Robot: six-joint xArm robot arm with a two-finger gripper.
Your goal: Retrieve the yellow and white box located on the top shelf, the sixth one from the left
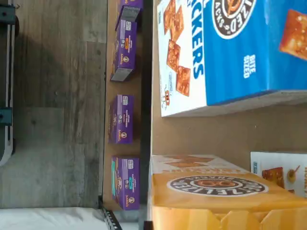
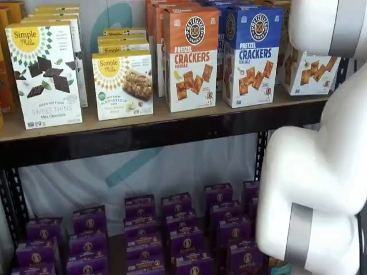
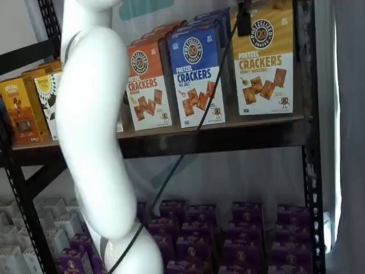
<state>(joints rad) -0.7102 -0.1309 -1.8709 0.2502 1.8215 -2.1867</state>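
Observation:
The yellow and white box (image 3: 265, 63) stands at the right end of the top shelf (image 3: 228, 138), to the right of the blue box (image 3: 197, 74). In a shelf view my white arm (image 2: 321, 172) hides part of this box (image 2: 309, 73). The wrist view shows it close up (image 1: 211, 191) with the tan board (image 1: 216, 134) between it and the blue box (image 1: 240, 48). My gripper (image 3: 244, 20) shows only as a dark shape hanging from the top edge with its cable, in front of the box's upper left corner. No gap between the fingers shows.
An orange Pretzel Crackers box (image 2: 192, 57) and white Simple Mills boxes (image 2: 46, 74) stand further left on the top shelf. Several purple boxes (image 2: 178, 229) fill the lower shelf. A black upright (image 3: 311, 142) stands right of the yellow box. My arm (image 3: 91, 125) crosses in front.

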